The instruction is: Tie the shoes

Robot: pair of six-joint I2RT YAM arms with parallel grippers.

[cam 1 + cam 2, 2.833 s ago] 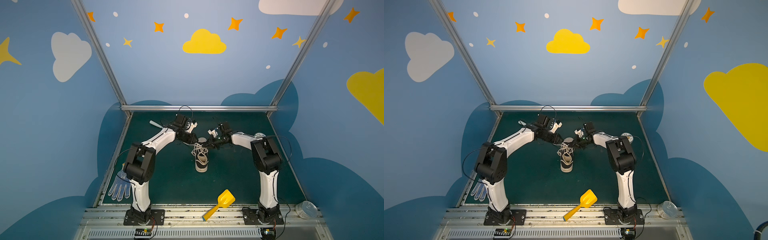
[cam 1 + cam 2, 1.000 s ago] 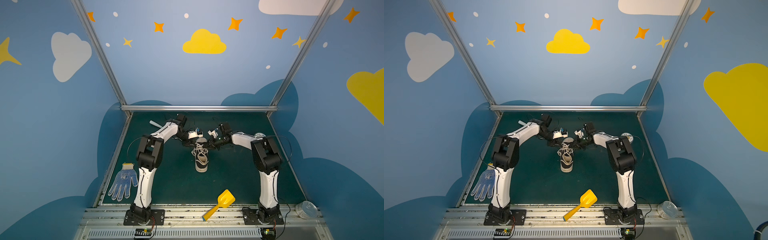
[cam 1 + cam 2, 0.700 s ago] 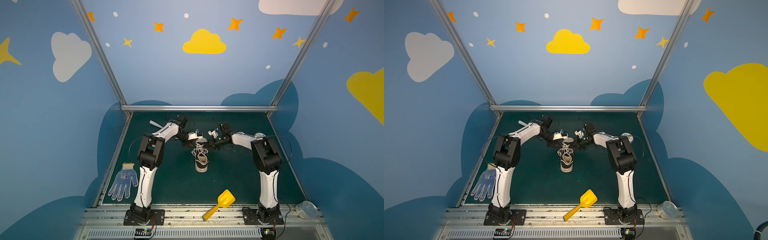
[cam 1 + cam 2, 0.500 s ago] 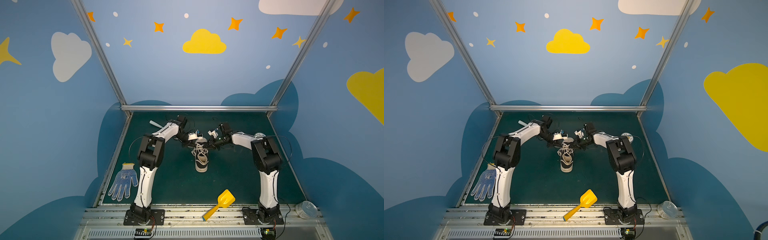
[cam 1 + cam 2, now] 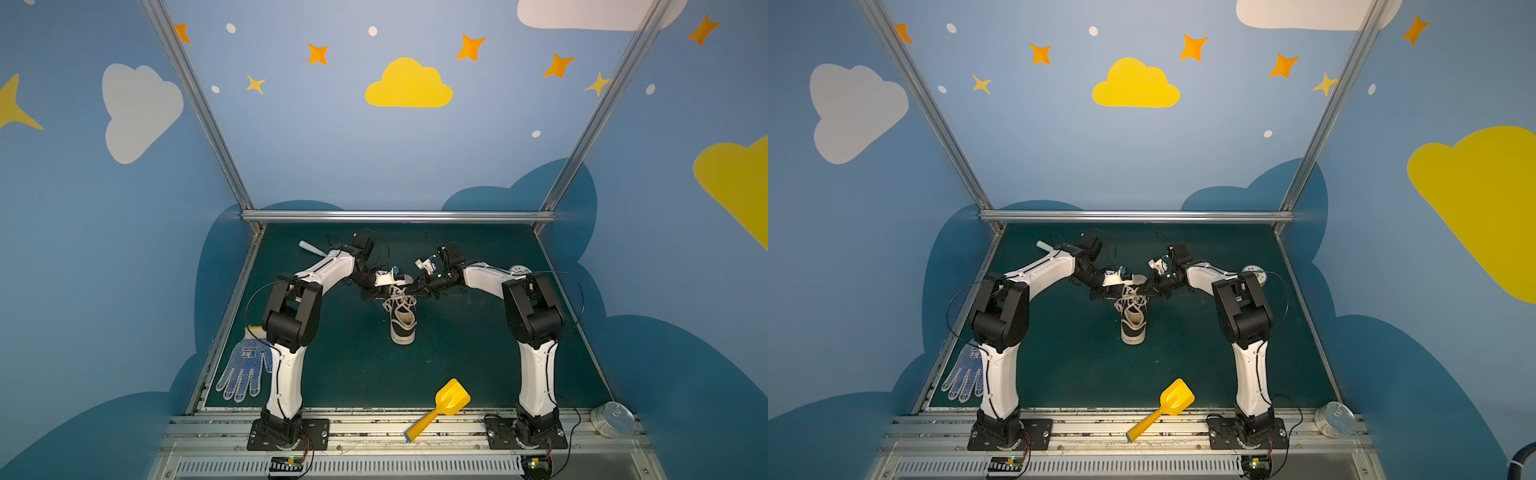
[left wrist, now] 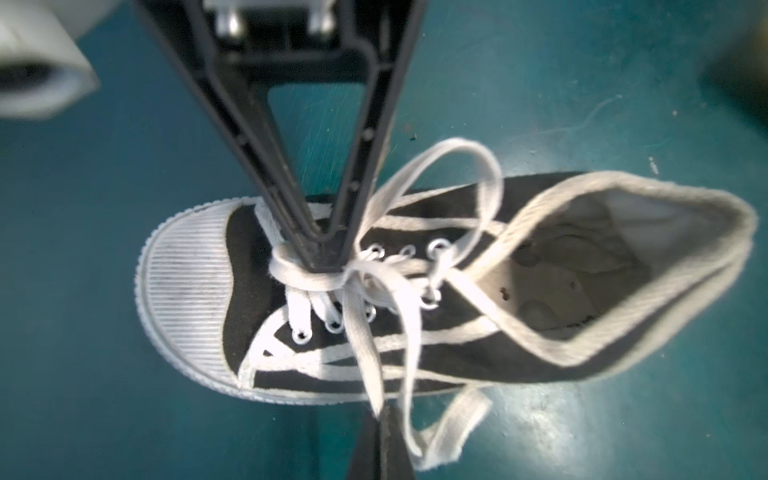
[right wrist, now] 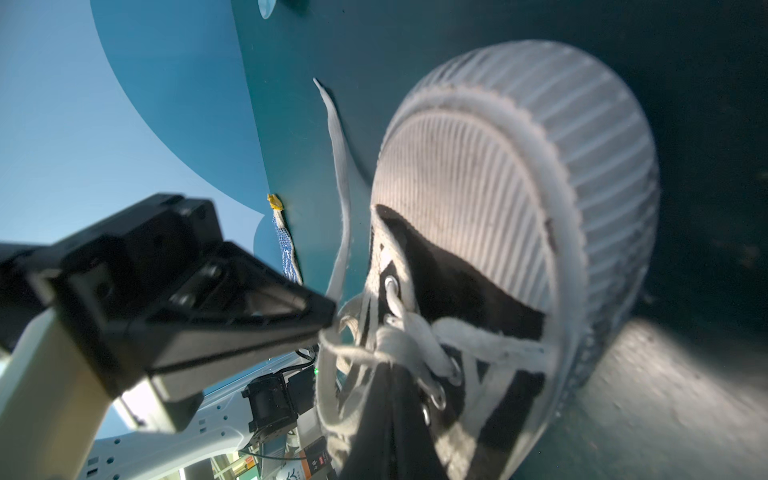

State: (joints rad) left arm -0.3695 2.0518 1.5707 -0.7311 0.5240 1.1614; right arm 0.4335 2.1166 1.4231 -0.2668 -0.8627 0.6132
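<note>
Near right corner: a clear round plastic tub (image 5: 612, 419), contents impossible to make out. In the middle of the green mat (image 5: 457, 357) stands the small black canvas sneaker with white rubber toe cap (image 5: 402, 322), toe far, heel near, its open mouth showing cream lining. The left arm (image 5: 291, 316) and right arm (image 5: 536, 316) arch inward, elbows high, wrists dipping to the toe end. The left gripper (image 6: 320, 254) is pinched to a point, with a single strand of the long cream flat laces (image 6: 376, 353) at its tips. The right gripper (image 7: 388, 374) is clamped too, lace strands caught between its jaws.
</note>
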